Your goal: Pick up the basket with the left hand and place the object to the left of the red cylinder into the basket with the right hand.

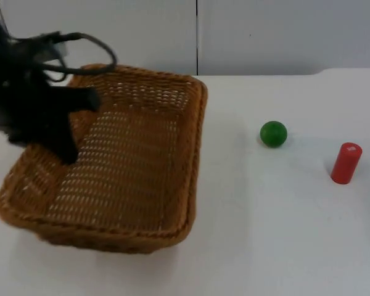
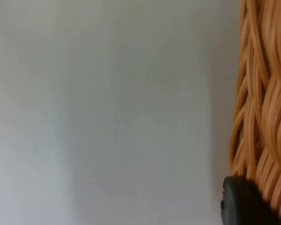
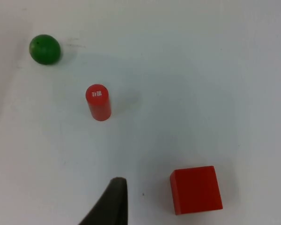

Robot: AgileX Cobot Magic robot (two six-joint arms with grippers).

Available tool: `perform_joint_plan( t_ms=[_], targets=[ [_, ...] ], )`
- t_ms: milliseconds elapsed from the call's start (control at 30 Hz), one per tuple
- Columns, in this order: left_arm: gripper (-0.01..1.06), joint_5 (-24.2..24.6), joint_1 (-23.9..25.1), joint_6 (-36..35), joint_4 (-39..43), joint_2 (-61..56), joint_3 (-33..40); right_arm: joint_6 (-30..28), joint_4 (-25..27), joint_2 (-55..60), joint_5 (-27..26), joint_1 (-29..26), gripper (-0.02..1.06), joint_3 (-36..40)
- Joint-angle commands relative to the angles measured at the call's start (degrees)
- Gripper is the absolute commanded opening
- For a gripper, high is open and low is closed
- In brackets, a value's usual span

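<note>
Green ball [image 1: 273, 134] | beside red cylinder [image 1: 346, 163] (upright) | well right of left pincer [image 1: 61, 132]

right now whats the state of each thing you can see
basket: tilted, left side raised, near edge on the table
left gripper: at the basket's left rim
green ball: resting on the table, apart from the rest
red cylinder: upright
red cube: flat on the table
right gripper: hanging above the table, holding nothing
</note>
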Motion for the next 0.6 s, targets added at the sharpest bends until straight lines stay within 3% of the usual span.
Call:
perform_joint_plan(
  t_ms=[0,100,300,567],
  targets=[
    [0.0,-1.22,3.06,6.72,-8.38,-5.32,5.35,-0.35,-0.18,-0.17,-0.21,-0.31,1.05,-0.19],
    [0.0,-0.94,5.36,11.25,-12.54,-8.97,10.24,-0.35,-0.18,-0.17,-0.11,-0.31,1.05,-0.19],
    [0.0,-0.82,6.53,12.61,-12.62,-14.4,17.27,-0.35,0.53,-0.17,-0.4,-0.31,1.05,-0.19],
    [0.0,0.21,6.53,13.82,-12.82,-14.4,17.68,-0.35,1.38,-0.17,-0.53,-0.31,1.05,-0.19]
  ],
)
